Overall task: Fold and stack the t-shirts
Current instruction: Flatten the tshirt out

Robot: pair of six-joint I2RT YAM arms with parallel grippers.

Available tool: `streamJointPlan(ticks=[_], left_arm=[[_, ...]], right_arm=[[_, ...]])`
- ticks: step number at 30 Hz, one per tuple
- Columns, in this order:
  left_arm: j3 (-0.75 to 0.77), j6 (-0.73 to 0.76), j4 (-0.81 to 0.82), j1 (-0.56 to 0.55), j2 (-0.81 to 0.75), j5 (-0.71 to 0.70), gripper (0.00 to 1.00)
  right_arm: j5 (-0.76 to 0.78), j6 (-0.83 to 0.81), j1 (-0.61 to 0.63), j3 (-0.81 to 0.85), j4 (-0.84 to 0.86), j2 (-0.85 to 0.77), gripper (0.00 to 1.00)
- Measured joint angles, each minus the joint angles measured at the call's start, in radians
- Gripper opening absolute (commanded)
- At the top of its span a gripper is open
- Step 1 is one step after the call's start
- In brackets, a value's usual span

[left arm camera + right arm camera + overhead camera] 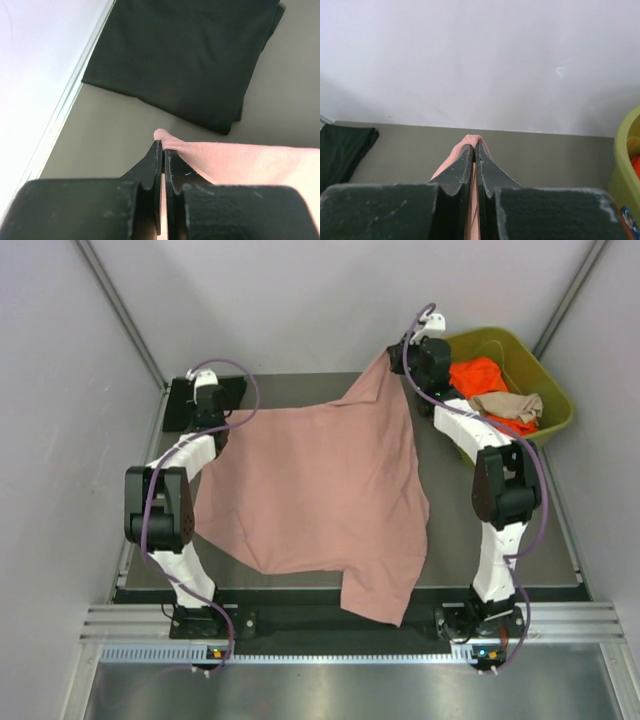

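Pinches a corner of the dusty pink t-shirt [320, 480] in the left jaws, shut tight on the cloth, at the far left of the bench [455, 540]. Grips another corner in the right jaws, likewise clamped down on the fabric, at the far right, just beside the olive bin [553, 380]. Holds the shirt stretched between both, spread across the middle of the bench, one flap hanging over the near edge. Hard to say from above whether the middle lies flat or sags just clear. Shows a folded black t-shirt [185, 55] lying at the far left, below the left jaws. Shows an orange t-shirt [478, 375] and a tan t-shirt [510, 405] in the bin.
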Motion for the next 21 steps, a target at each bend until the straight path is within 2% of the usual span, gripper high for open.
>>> streamJointPlan(ticks=[5,10,14,21], left_arm=[[0.029,-0.039,-0.019,0.008,-0.035,0.035,0.00],[0.051,-0.069,-0.034,0.009,-0.182,0.081,0.00],[0.105,-0.080,-0.032,0.009,-0.345,0.122,0.00],[0.168,-0.079,-0.034,0.009,-0.671,0.166,0.00]], right_arm=[[-0.012,0.015,-0.021,0.110,-0.073,0.001,0.00],[-0.023,0.000,-0.055,0.252,-0.179,-0.041,0.00],[-0.023,-0.038,-0.066,0.293,-0.256,-0.179,0.00],[-0.018,-0.084,-0.065,0.292,-0.300,-0.564,0.00]])
